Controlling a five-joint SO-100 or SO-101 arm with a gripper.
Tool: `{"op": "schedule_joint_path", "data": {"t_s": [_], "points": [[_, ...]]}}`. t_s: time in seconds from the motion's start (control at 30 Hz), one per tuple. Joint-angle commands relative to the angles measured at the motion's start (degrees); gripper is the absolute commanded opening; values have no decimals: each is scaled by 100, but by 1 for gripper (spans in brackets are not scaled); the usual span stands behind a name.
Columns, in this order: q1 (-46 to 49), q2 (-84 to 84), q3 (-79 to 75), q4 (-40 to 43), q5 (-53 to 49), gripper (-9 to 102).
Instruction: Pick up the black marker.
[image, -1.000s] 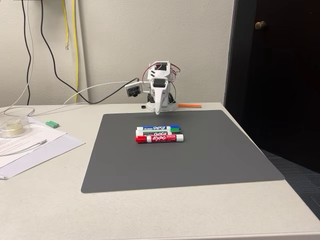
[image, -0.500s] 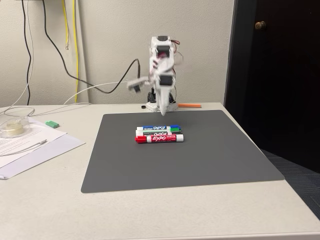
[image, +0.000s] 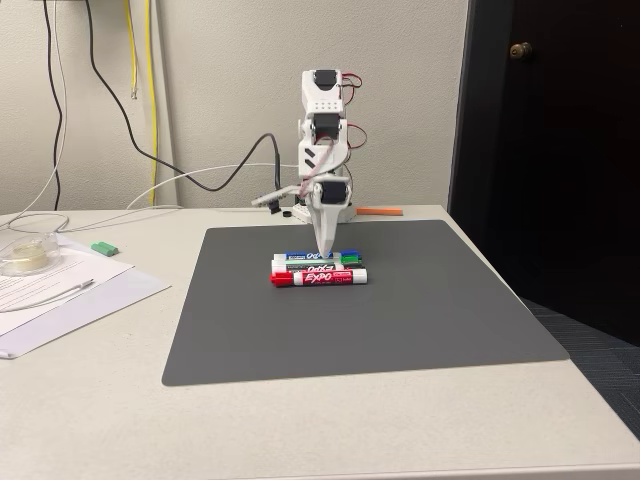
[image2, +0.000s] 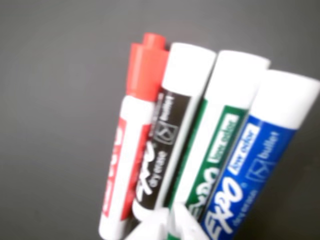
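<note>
Fixed view: white arm stands at far edge of grey mat (image: 400, 330), gripper (image: 327, 250) pointing down just over a row of four markers lying side by side. Jaw opening cannot be told.

Wrist view: black marker (image2: 162, 155) lies between red marker (image2: 131, 150) and green marker (image2: 210, 155); blue marker (image2: 252, 165) at right. White fingertips (image2: 187, 226) at bottom edge, nothing held.

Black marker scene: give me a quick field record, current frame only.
target: black marker, second in a row of four, touching both neighbours
neighbours: red marker on one side, green marker on the other, blue marker beyond the green
surface: grey mat
gripper: pointing down over the row's far side
jaw state: cannot tell
grasped: nothing yet
</note>
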Motion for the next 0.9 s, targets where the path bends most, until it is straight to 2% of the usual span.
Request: {"op": "schedule_joint_path", "data": {"t_s": [0.0, 0.13, 0.3, 0.87], "points": [[18, 35, -185, 18, -35, 2], [35, 44, -193, 26, 0, 10], [35, -158, -343, 35, -18, 12], [-9, -756, -615, -255, -264, 9]]}}
